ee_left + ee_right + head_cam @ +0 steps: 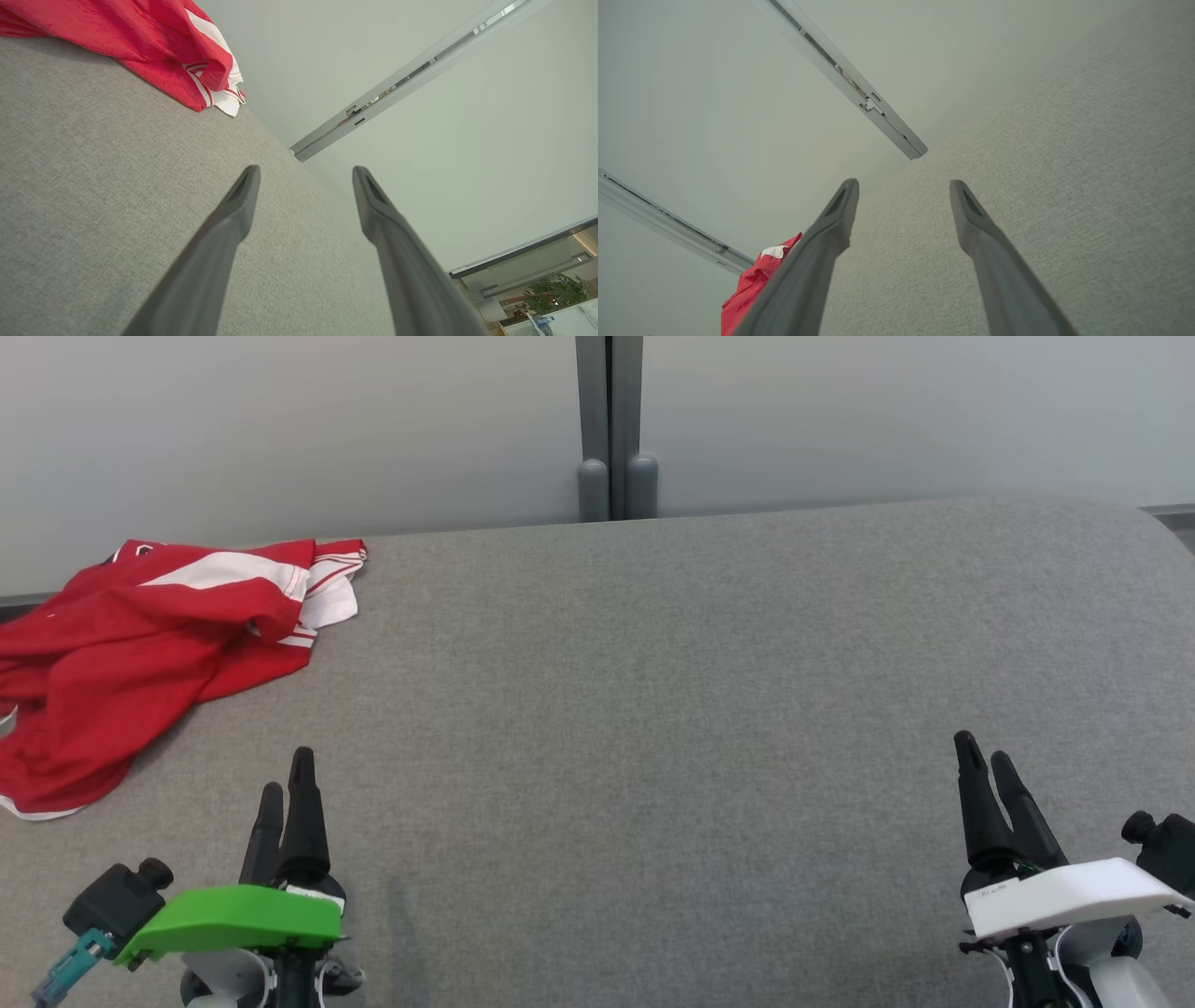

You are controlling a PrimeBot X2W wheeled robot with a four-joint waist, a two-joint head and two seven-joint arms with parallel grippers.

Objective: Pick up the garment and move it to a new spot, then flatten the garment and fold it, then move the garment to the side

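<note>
Grey woven-fabric tabletop [653,709], pale wall behind with a grey vertical post [611,429]. Crumpled red garment with white stripes [140,644] lies at the far left corner of the tabletop, bunched, part running off the left edge of the head view. Left gripper [286,771] with green cover sits near-left, fingers spread wide, nothing held, close to the garment but not touching. Right gripper [982,749] with white cover sits near-right, also wide and empty, well apart from the garment.
</note>
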